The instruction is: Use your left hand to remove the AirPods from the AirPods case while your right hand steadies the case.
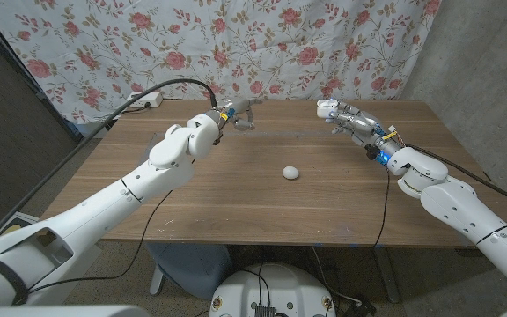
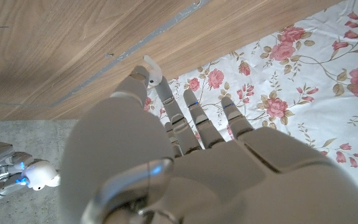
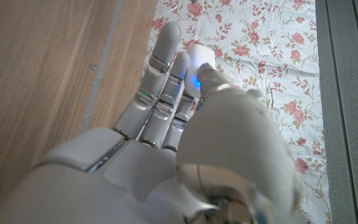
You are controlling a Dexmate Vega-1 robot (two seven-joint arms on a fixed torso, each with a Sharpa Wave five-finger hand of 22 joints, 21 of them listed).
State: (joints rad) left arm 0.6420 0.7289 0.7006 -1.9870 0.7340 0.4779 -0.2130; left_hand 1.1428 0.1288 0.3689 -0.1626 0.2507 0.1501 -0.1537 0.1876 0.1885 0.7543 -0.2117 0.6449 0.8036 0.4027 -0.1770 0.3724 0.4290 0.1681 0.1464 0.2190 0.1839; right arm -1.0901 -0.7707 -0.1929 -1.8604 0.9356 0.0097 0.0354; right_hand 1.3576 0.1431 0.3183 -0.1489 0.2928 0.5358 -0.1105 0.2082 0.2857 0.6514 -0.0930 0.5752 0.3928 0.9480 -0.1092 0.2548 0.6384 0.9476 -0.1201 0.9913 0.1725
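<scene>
left hand [image 1: 238,115]: raised at far counter [image 1: 236,194] edge, fingers pinching one AirPod [image 2: 153,70] | right hand [image 1: 346,115]: fingers closed around AirPods case [image 3: 199,62], held aloft | white object [image 1: 290,173]: mid-counter, identity unclear | risk: thin pinch slips, AirPod drops; case shifts in grip.

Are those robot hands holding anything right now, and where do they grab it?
The right hand holds the white AirPods case, pinched between thumb and fingers. The left hand pinches a white AirPod at its fingertips. Another small white thing lies on the table.
</scene>
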